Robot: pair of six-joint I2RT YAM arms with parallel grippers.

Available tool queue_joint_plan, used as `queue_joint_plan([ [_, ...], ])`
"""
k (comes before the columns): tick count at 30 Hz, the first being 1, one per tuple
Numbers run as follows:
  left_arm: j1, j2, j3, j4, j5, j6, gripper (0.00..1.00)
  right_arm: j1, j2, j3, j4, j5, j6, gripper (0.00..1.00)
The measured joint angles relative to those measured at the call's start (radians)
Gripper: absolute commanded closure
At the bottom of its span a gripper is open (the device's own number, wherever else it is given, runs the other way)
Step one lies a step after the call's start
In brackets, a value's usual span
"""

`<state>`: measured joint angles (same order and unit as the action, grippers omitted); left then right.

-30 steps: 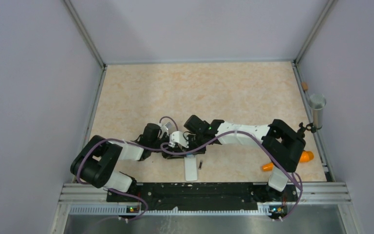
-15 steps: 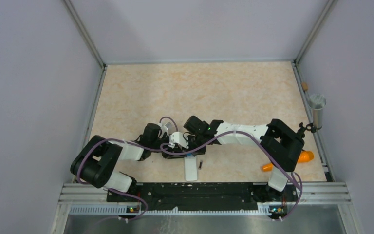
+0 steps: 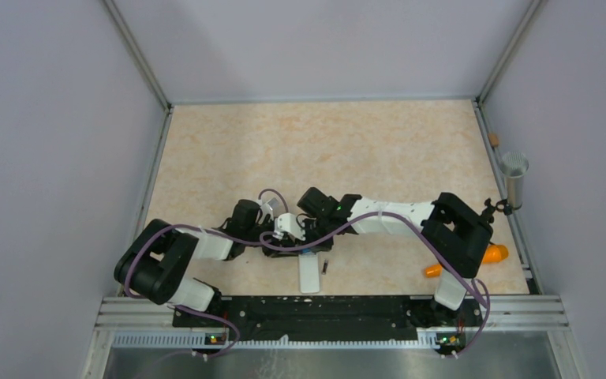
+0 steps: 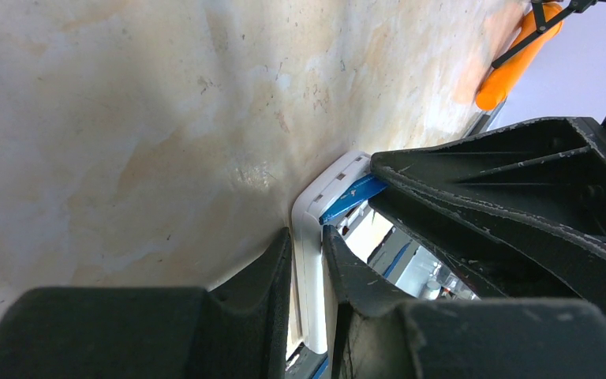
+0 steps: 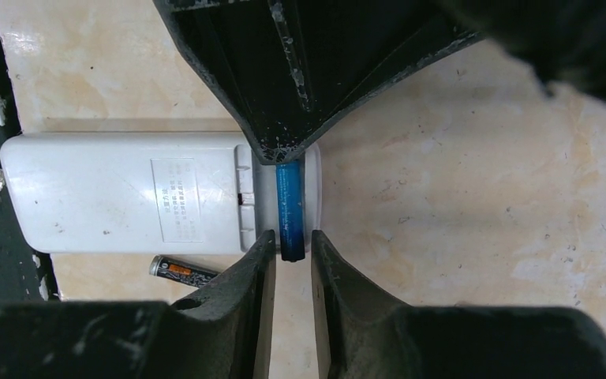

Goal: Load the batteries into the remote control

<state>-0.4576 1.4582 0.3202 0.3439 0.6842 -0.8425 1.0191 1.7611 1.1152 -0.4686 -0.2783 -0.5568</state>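
Note:
The white remote control (image 5: 126, 193) lies back up on the table; it also shows in the top view (image 3: 309, 275). My left gripper (image 4: 308, 245) is shut on the remote's end edge (image 4: 309, 229). The blue battery (image 5: 289, 205) lies across the open compartment at that end, with its near tip sticking out past the remote's edge. My right gripper (image 5: 288, 241) is opening around that tip. The dark battery (image 5: 183, 272) lies on the table beside the remote, also seen in the top view (image 3: 324, 268). Both grippers meet over the remote's far end (image 3: 306, 243).
One orange tapered object lies at the right near the right arm's base. A metal cup (image 3: 514, 178) is clamped on the right rail. The enclosure walls bound the table.

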Motion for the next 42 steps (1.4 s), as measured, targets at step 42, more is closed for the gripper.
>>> queue_joint_plan([
  [42,0.0,-0.066,0.006,-0.092,-0.021,0.042,0.76,0.0,-0.298,-0.208,0.221,0.355,0.594,0.62],
])
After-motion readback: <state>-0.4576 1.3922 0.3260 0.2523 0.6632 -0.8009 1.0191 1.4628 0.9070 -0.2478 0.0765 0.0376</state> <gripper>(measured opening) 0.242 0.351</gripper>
